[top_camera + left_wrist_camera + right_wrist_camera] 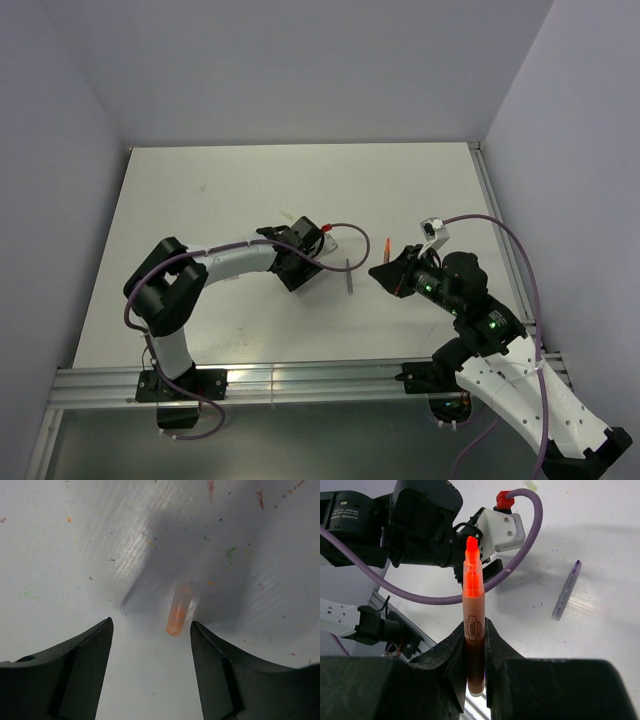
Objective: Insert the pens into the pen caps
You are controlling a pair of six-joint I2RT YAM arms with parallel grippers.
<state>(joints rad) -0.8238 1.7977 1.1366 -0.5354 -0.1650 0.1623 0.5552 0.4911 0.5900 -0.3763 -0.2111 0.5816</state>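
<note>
Two pens show for certain, plus one cap. Orange-red pen stands upright with its felt tip up, pinched low on the barrel by the right fingers and held off the desk. A printed label runs along its barrel, too small to read. Purple-grey pen lies flat on the desk between the two arms, alone, apart from the orange-red one. One orange cap, translucent, lies on the desk between the left fingers. These are spread wide, and the cap is nearer the right-hand finger, touching neither. Yellow-green bit at the top edge of the right wrist view - pen or cap, cannot tell. The desk is speckled with small ink marks.
</note>
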